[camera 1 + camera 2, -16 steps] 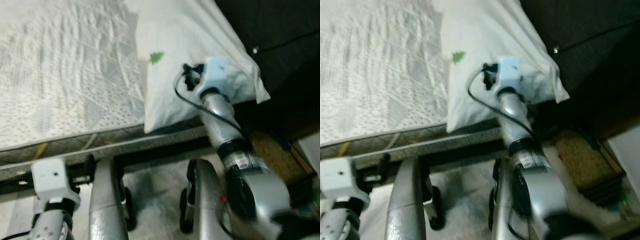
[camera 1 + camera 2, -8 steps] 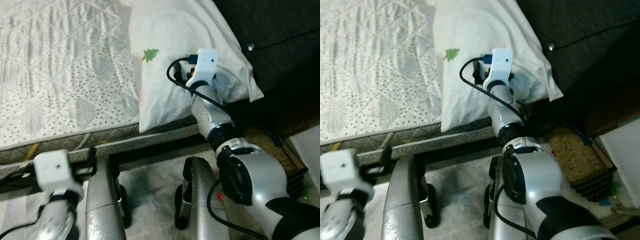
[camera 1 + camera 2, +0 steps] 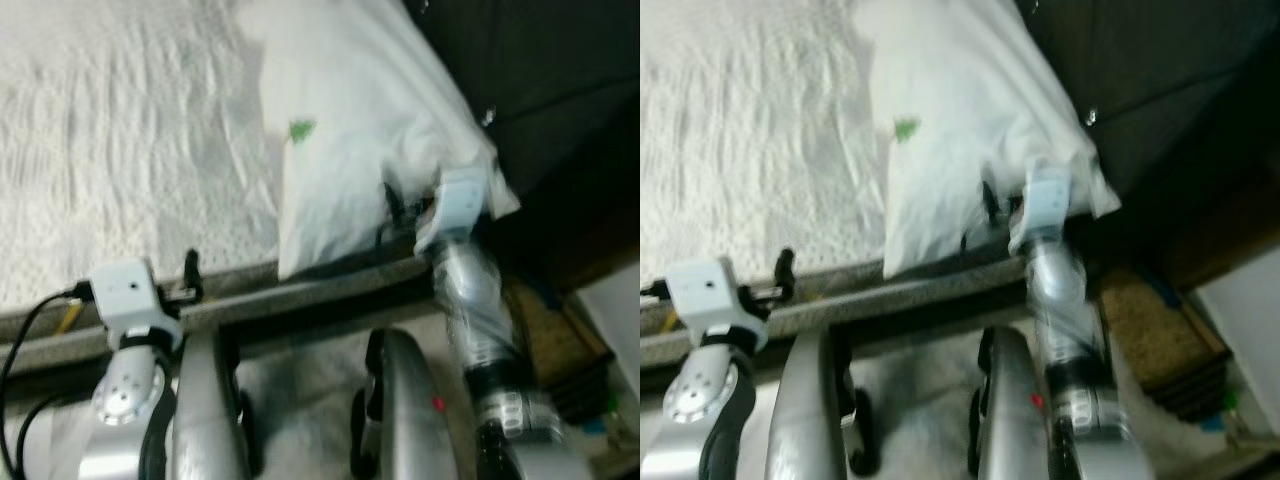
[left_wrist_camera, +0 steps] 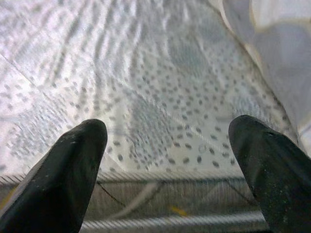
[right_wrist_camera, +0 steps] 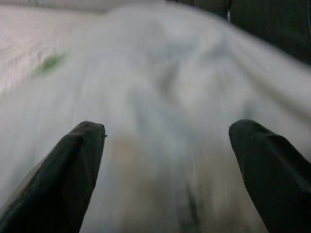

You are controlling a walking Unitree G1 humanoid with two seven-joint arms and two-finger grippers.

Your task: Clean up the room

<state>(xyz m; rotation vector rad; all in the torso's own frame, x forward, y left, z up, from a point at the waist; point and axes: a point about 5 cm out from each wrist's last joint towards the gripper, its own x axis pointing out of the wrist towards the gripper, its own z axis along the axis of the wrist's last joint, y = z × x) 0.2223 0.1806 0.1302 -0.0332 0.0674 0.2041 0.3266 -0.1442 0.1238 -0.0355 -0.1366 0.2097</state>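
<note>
We are standing at the side of the bed, and the step in hand looks like tidying the white pillow with a small green tree print (image 3: 350, 140), which is lying at the head end of the white quilted mattress with grey dots (image 3: 130, 150). Our right gripper (image 5: 167, 165) is hovering spread wide and released, holding nothing, with the pillow directly ahead of its fingertips and very near; the wrist view is too blurred for us to tell whether the fingers are touching the fabric. Our left gripper (image 4: 170, 160) is also spread apart and empty, sitting low at the mattress edge, with the dotted quilting ahead of it and the pillow off to its right, well apart.

We are judging that the next move calls for bringing the right gripper onto the pillow's near corner and pinching a fold of the soft cover, since flat fabric offers little to clamp; the left gripper would need to travel toward the pillow to help lift or straighten it.

Beyond the right gripper, past the pillow, a dark upholstered headboard (image 3: 540, 70) is rising close behind it, limiting the reach. Below the right arm a low brown-topped box or stand is standing on the floor. The grey bed frame rail (image 3: 300, 300) is running beneath both grippers and could be catching a low arm.
</note>
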